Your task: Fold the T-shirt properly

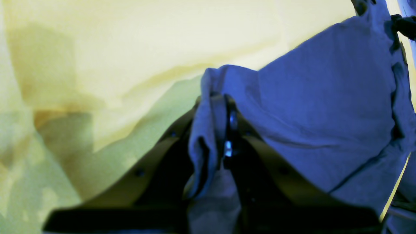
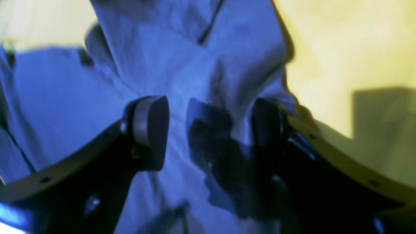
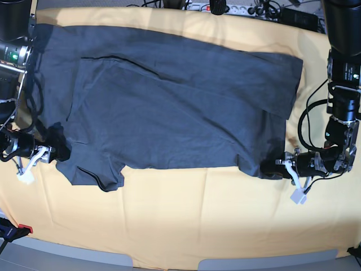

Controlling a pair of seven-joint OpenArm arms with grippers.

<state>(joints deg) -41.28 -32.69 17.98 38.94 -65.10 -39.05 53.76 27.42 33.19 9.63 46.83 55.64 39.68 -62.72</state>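
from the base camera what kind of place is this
Likely a robot lab bench: a table under a yellow-orange tablecloth, a power strip and cables along its far edge, and a T-shirt spread between two arms.

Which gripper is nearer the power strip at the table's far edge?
Left, though neither is close. The left gripper pinches the T-shirt at its near corner, diagonally below the power strip. The right gripper stands open at the opposite near corner, farther off.
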